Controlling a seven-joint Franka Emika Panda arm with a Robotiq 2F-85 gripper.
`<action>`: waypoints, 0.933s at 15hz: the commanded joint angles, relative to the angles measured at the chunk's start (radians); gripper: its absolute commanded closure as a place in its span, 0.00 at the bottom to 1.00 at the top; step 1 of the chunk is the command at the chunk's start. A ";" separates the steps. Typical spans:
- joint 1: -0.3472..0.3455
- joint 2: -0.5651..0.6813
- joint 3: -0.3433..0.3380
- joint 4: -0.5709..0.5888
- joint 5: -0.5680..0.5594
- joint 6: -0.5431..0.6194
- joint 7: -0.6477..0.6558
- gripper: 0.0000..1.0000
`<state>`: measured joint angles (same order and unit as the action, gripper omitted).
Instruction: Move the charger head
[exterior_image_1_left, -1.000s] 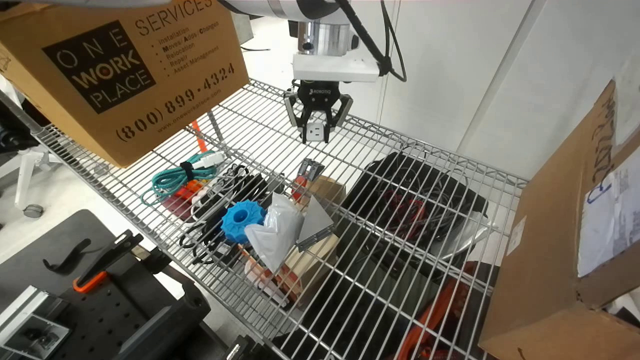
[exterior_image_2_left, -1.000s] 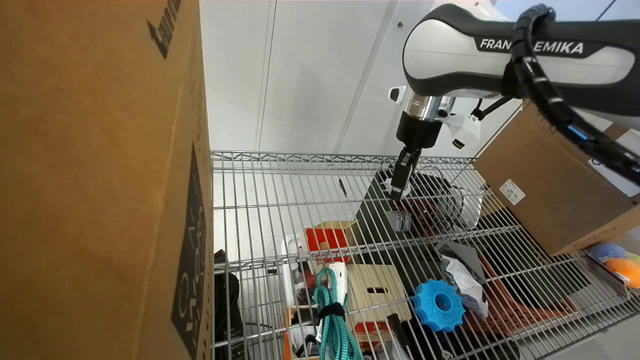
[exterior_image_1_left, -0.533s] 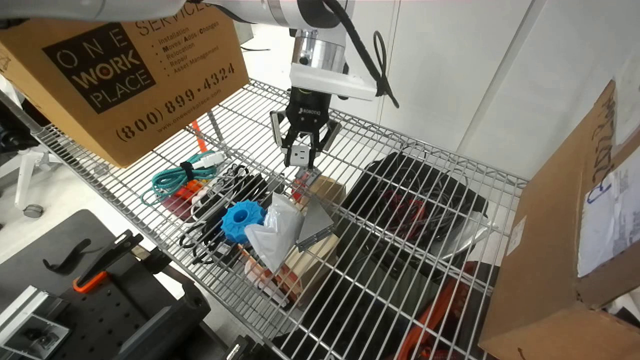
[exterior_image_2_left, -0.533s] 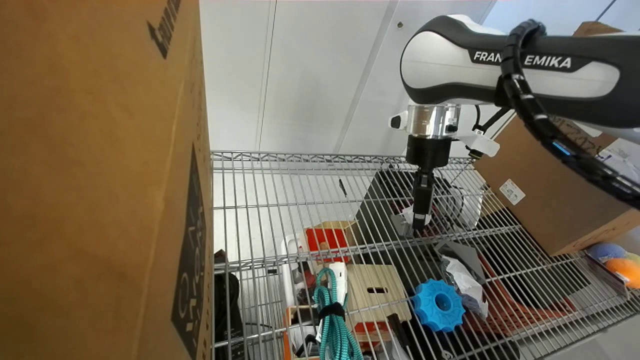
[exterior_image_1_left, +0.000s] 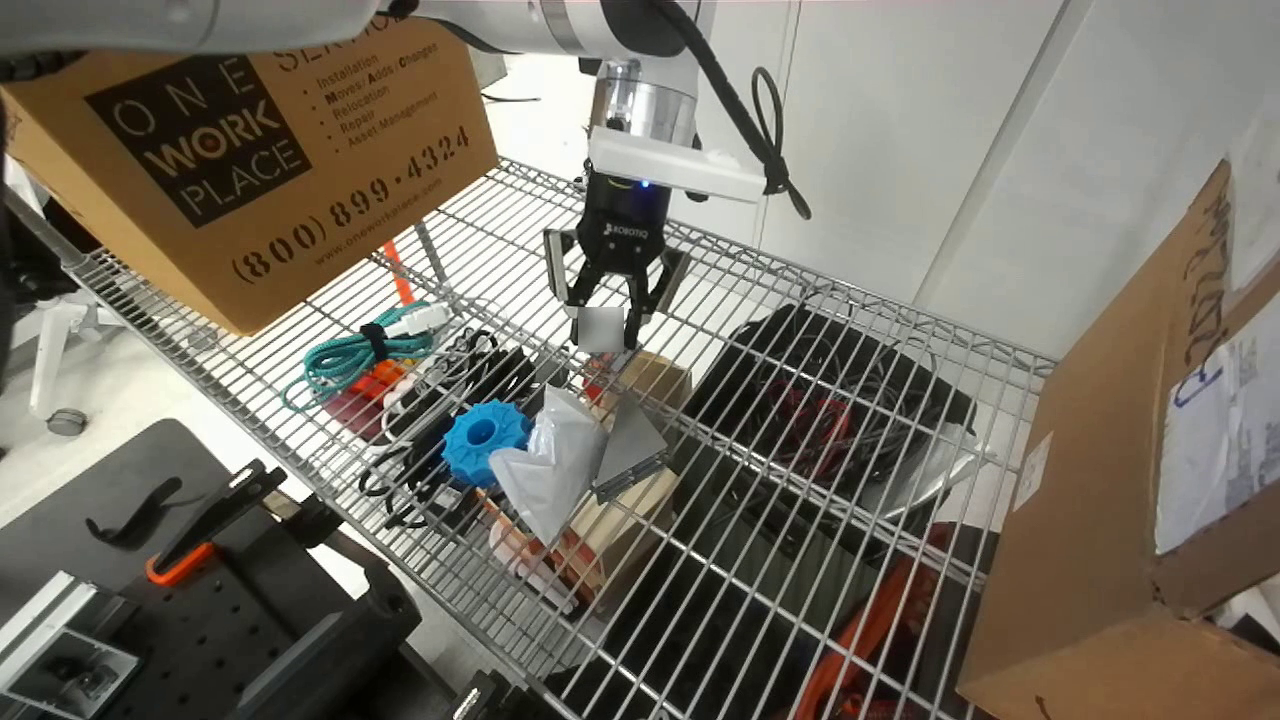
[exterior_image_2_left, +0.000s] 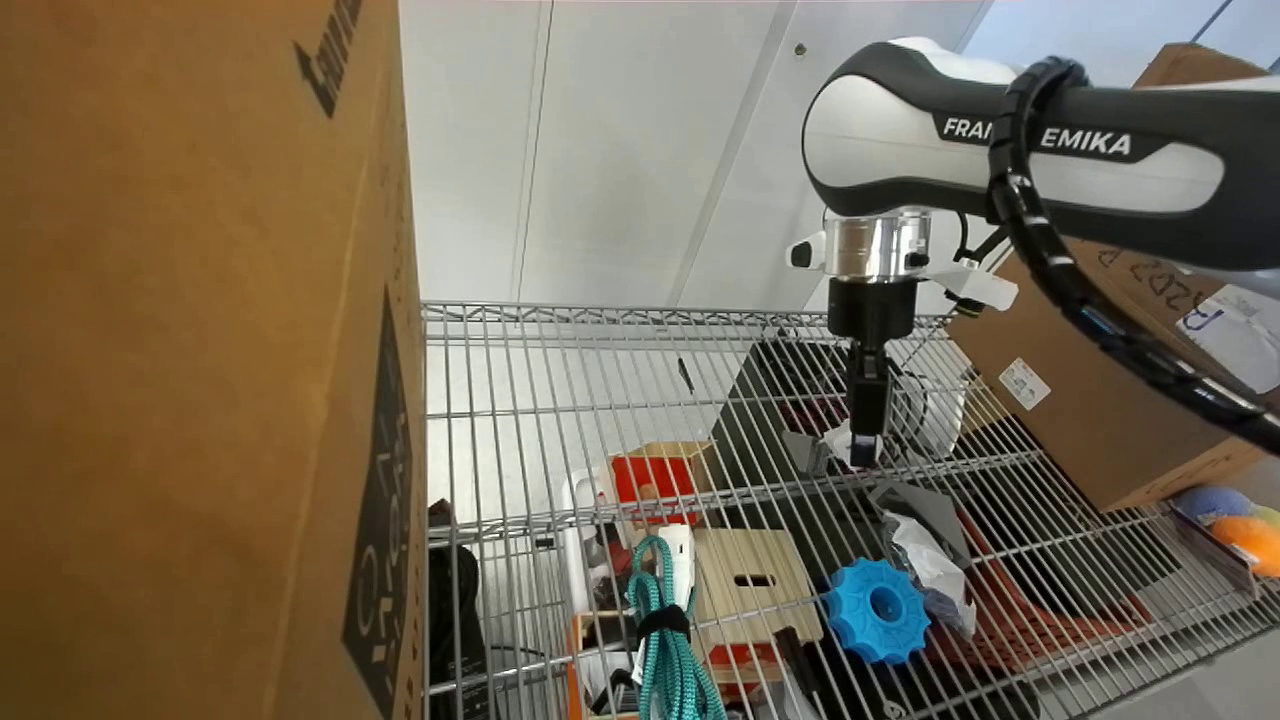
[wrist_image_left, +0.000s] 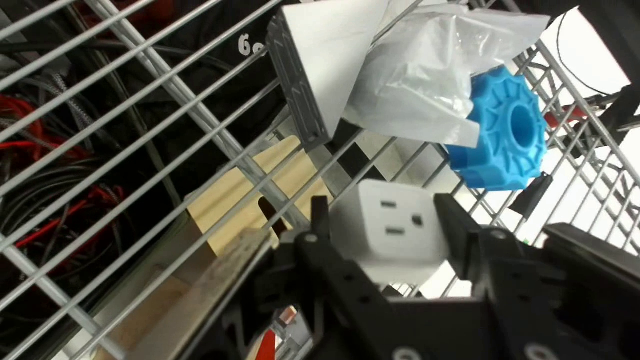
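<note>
The charger head (exterior_image_1_left: 601, 330) is a small white block. My gripper (exterior_image_1_left: 604, 338) is opening around it, one black finger on each side, at the wire shelf (exterior_image_1_left: 760, 540). In the wrist view the charger head (wrist_image_left: 400, 220) shows its socket slots toward the camera, between the two fingertips of the gripper (wrist_image_left: 381, 212). In an exterior view the charger head (exterior_image_2_left: 838, 441) is partly hidden behind the finger of the gripper (exterior_image_2_left: 862, 450). I cannot tell whether it touches the shelf wires.
A blue plastic wheel (exterior_image_1_left: 487, 443), a white plastic bag (exterior_image_1_left: 553, 460) and a grey metal-edged piece (exterior_image_1_left: 632, 445) lie near the gripper. A small grey metal piece (exterior_image_2_left: 803, 452) is close beside it. A teal rope coil (exterior_image_1_left: 350, 358) and cardboard boxes (exterior_image_1_left: 400, 190) flank the shelf.
My gripper has moved level over the shelf with the charger head, mostly in the first half second. In an exterior view the slotted face showed before; now a plain face shows there.
</note>
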<state>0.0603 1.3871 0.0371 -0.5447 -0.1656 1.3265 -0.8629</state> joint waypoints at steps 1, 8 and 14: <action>0.006 0.023 -0.014 0.053 -0.016 -0.030 -0.031 0.13; -0.004 0.002 -0.008 0.056 0.000 -0.020 -0.017 0.00; -0.027 0.034 -0.007 0.159 0.039 -0.073 0.052 0.00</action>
<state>0.0451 1.3864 0.0307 -0.4889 -0.1548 1.3182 -0.8378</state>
